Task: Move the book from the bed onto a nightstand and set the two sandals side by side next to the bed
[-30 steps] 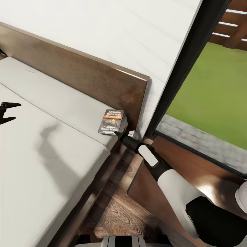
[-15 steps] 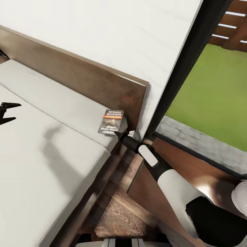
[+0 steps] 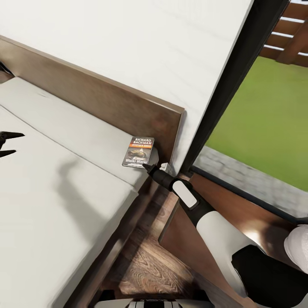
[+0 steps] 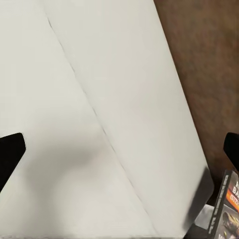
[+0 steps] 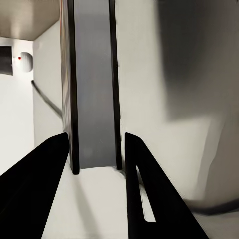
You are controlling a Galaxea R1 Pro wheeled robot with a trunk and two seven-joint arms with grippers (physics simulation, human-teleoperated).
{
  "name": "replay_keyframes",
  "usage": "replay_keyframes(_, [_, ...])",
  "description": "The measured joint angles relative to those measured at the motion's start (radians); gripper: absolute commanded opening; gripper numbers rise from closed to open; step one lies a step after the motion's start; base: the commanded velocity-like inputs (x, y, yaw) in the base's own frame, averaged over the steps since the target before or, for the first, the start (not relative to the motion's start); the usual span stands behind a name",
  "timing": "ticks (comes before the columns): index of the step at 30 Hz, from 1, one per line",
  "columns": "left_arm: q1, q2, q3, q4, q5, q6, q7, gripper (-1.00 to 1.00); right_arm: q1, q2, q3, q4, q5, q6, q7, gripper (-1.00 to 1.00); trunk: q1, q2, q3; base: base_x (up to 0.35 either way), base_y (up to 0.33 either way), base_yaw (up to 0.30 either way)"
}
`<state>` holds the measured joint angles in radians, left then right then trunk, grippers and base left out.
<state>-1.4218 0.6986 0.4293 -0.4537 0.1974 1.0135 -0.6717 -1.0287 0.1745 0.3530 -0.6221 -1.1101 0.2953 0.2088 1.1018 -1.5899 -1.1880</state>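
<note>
Your right gripper [image 3: 147,167] sits at the near edge of the book [image 3: 138,151], which lies at the right-hand corner of the bed [image 3: 64,179], close under the dark headboard [image 3: 107,100]. The paperback appears slightly lifted off the light-grey mattress rather than flat, cover facing up. Its long axis runs from near to far, with the title "RICHARD BACHMAN" at the far end toward the headboard and the lower cover text toward your arm.

From the right wrist, the book [image 5: 92,84] is seen edge-on, its grey page block set between the two black fingers [image 5: 144,194]. The jaws stand narrow, one on each side of the book's end; you cannot tell whether they are actually pressing it.

Your left gripper [image 3: 6,143] hovers over the mattress at the far left of the head view, well apart from the book, its fingers spread wide. In the left wrist view the book's corner [image 4: 229,209] shows beside the mattress edge.

To the right, the nightstand [image 3: 239,214] stands just beside the bed, below the black-framed window [image 3: 231,81], with wood-plank floor [image 3: 147,261] between them.
</note>
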Motion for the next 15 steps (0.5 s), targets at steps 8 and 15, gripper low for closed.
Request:
replay_keyframes(8, [0.001, 0.011, -0.001, 0.049, -0.014, -0.004, -0.002, 1.00, 0.000, 0.000, -0.001, 0.000, 0.001, 0.000, 0.000, -1.00, -0.023, 0.042, 0.019, 0.000, 0.000, 0.000])
replay_keyframes(15, [0.001, 0.015, -0.002, 0.083, -0.017, -0.008, -0.001, 1.00, 0.000, 0.000, -0.001, 0.000, 0.002, 0.001, 0.001, -1.00, -0.023, 0.042, 0.019, 0.000, 0.000, 0.000])
